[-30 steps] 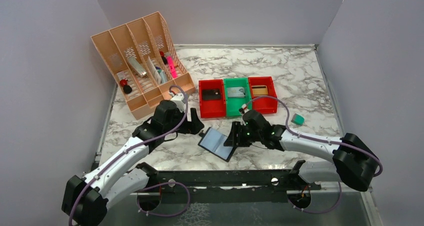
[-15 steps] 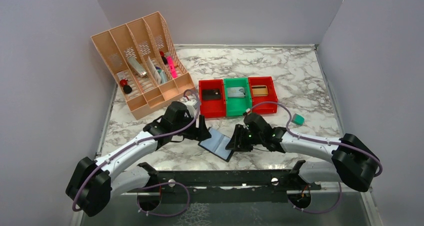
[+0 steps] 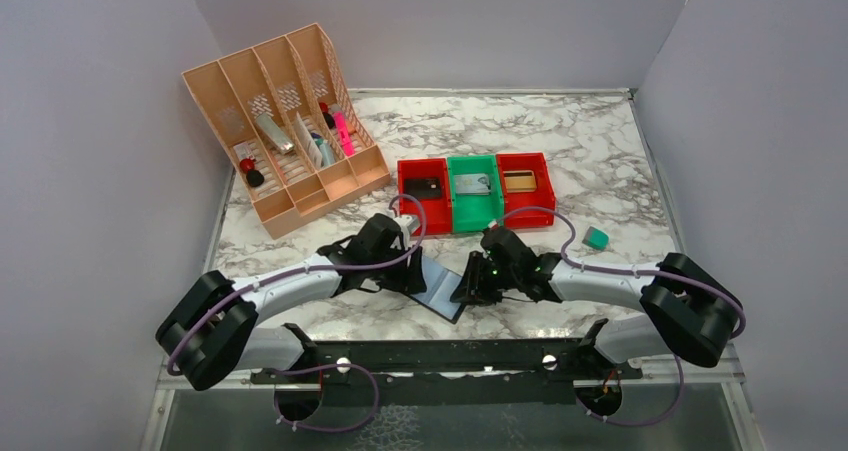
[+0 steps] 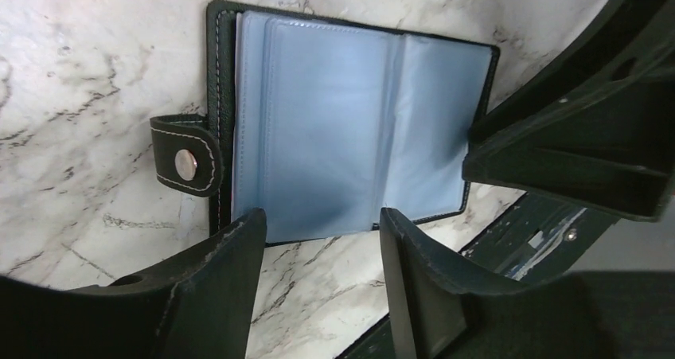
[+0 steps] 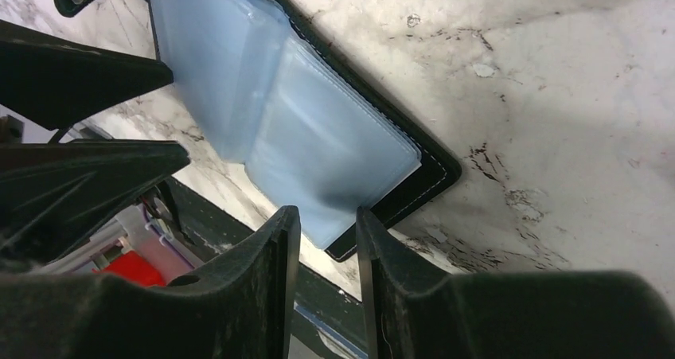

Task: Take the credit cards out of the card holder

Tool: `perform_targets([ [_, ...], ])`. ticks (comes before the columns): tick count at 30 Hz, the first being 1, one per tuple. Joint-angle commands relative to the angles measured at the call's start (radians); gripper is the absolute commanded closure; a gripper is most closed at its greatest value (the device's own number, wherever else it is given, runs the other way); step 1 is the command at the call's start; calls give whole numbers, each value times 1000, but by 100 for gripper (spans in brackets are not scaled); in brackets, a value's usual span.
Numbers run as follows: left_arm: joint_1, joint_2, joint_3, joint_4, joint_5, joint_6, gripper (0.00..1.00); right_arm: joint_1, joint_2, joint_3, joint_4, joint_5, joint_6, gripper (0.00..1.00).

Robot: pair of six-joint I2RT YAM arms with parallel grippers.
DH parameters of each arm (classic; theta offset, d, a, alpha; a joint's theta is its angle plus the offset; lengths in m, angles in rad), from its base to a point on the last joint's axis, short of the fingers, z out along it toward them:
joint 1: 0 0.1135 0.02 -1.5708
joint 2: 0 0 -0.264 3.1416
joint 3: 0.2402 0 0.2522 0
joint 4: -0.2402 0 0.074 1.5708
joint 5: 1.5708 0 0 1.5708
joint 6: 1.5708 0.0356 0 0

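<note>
Holder [image 3: 437,289] lies open on the counter [image 3: 560,131].
The marble counter carries a peach rack [image 3: 285,121] at 10 o'clock and three bins [image 3: 448,193] at centre. The black holder rests flat, blue sleeves up, at 6 o'clock from the bins. The left end effector [image 4: 320,224], fingers spread, sits at its 9 o'clock. The right end effector [image 5: 325,216], at its 3 o'clock, is nearly closed at a sleeve's edge; whether it grips is unclear. A dark card [image 3: 424,187] and a grey card [image 3: 472,183] lie in the bins.
</note>
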Motion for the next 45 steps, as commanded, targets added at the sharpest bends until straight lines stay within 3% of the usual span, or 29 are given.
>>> perform_targets([
  [1,-30,38,-12,45,-51,-7,45,0,-7,38,-82,68,-3,62],
  [8,-42,36,-45,62,-61,-24,50,0,23,80,-163,117,-32,53],
  [13,-44,31,-53,64,-60,-30,51,0,54,56,-57,65,1,54],
  [22,-49,35,-56,68,-58,-35,54,0,97,125,59,43,-57,68],
  [28,-51,21,-58,67,-64,-40,55,0,117,161,68,35,-69,90],
  [35,-51,-42,-57,59,-77,-53,51,-5,100,176,-2,92,-146,97],
  [38,-51,-88,-52,51,-83,-55,44,-39,92,144,92,-55,-265,97],
  [41,-51,-134,-45,44,-93,-58,37,-72,132,174,72,-237,-405,97],
  [45,-51,-166,-52,60,-109,-64,33,-77,171,190,39,-298,-515,99],
])
